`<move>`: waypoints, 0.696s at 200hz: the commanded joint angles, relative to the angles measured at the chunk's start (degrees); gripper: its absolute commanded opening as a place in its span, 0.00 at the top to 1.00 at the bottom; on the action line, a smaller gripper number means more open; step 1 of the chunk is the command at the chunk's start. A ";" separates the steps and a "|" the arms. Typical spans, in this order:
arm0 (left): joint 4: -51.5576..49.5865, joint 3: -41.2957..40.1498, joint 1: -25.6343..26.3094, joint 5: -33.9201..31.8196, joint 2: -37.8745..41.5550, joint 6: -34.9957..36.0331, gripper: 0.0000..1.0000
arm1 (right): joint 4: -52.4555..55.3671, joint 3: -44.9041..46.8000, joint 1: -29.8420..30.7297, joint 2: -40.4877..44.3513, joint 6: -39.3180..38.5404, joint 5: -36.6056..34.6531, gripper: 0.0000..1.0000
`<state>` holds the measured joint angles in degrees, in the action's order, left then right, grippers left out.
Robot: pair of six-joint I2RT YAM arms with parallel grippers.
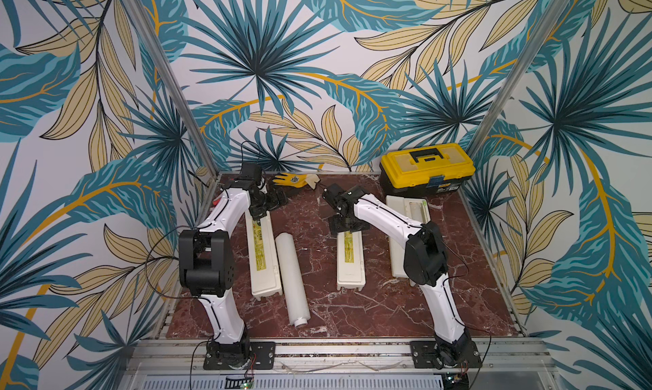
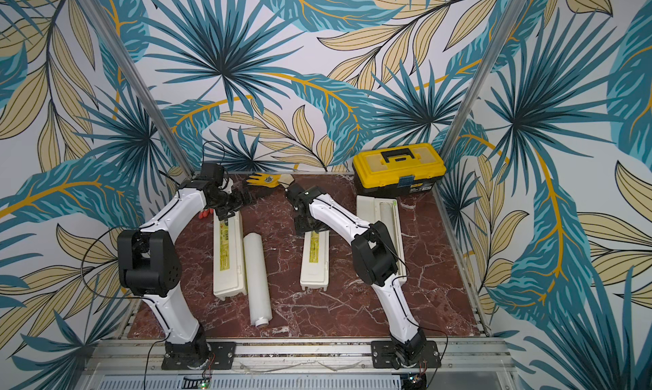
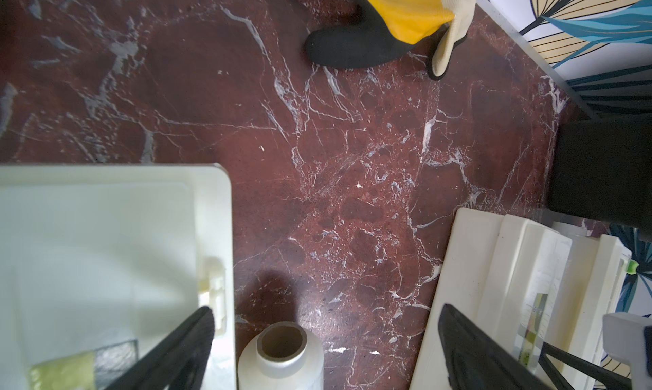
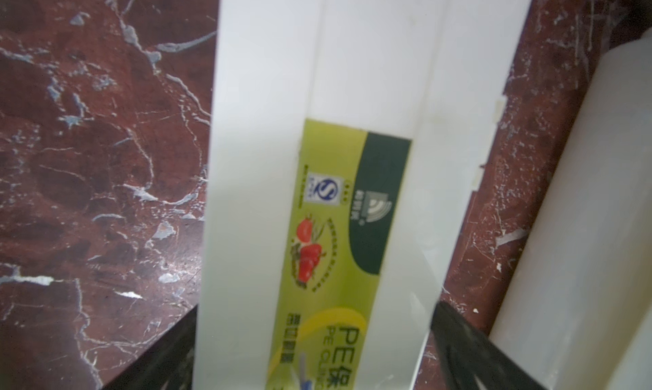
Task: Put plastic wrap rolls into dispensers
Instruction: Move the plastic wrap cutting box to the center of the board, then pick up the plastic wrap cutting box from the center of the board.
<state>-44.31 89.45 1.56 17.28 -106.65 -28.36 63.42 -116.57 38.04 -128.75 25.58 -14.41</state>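
Top views: one loose roll (image 1: 292,275) lies flat on the tabletop (image 1: 317,208), long axis near-to-far. It runs parallel to and just beside the left dispenser (image 1: 264,264), between it and the middle dispenser (image 2: 314,261), core stub at the near end. Both those lids look shut. The right dispenser (image 1: 395,205) lies open with a second roll (image 2: 385,213) inside; no third roll visible. The left arm (image 1: 222,212) is clearly nearer the loose roll, and the left jaws hang over the far end of the left dispenser, spread wide and empty. The right jaws sit over the far end of the middle dispenser. Left wrist: fingers (image 3: 183,349) are far apart with nothing held. The loose roll's hollow far end (image 3: 278,370) sits low between them, with the left dispenser's corner to one side, another dispenser (image 3: 469,272) opposite and a glove (image 3: 398,14) beyond. Right wrist: the jaws straddle the middle dispenser (image 4: 317,88) across its width, one finger at each long edge; can't tell if they're pressing or only bracketing. The right dispenser lies alongside. My read: the left lid has to come up before that roll goes in, and the roll crowds that side. The marble looks flat and slick, the gap between the middle and right boxes is free, and the toolbox (image 1: 427,168) is well clear at the back.
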 commanded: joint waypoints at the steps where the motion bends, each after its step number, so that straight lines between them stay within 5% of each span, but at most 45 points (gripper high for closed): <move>1: 1.33 2.96 0.41 0.98 -1.00 0.15 0.00 | -2.44 3.73 -0.41 0.45 -3.97 6.52 0.05; 139: 1.53 2.62 1.21 2.05 -0.84 -0.53 0.00 | 0.96 0.95 -1.03 -3.79 4.98 4.96 0.03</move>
<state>-43.86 90.26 2.33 18.70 -107.61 -28.80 63.09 -116.66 37.10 -130.34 28.32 -11.22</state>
